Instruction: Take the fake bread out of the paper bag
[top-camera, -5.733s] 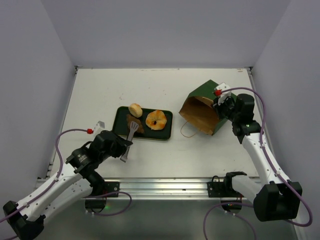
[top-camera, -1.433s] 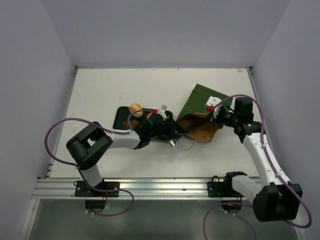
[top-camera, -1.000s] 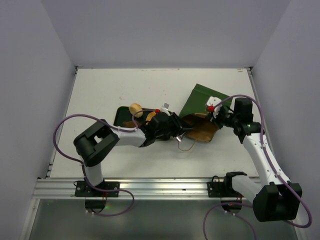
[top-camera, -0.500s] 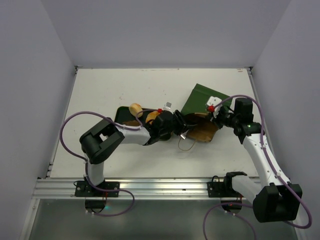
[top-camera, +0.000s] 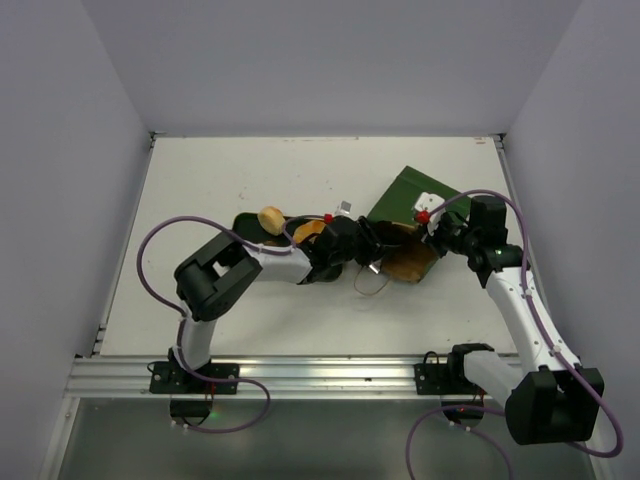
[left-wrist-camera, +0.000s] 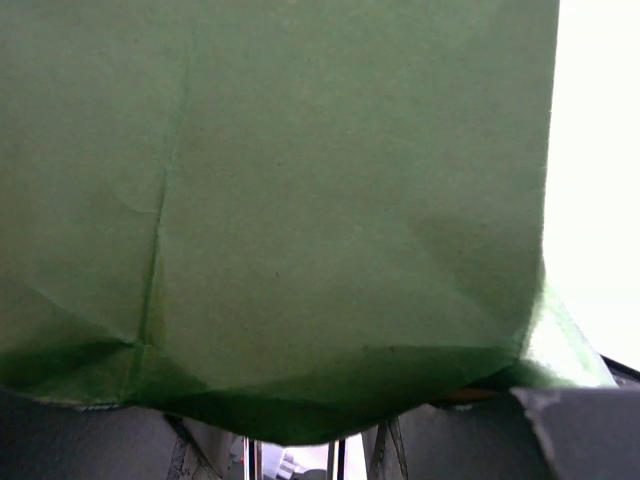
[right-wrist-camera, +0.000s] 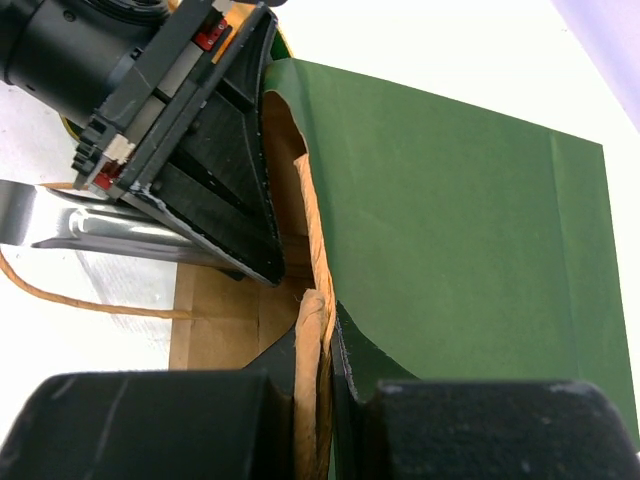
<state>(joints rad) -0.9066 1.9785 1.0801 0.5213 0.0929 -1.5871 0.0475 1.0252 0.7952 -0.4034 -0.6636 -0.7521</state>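
The paper bag (top-camera: 418, 200) lies tipped over — dark green, its brown mouth facing left; a round tan bun (top-camera: 270, 219) sits well apart, leftward.

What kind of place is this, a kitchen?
Probably a robot test booth, not a kitchen: left arm and right arm bolted to a metal rail, a white table boxed in by blank walls, a toy bun.
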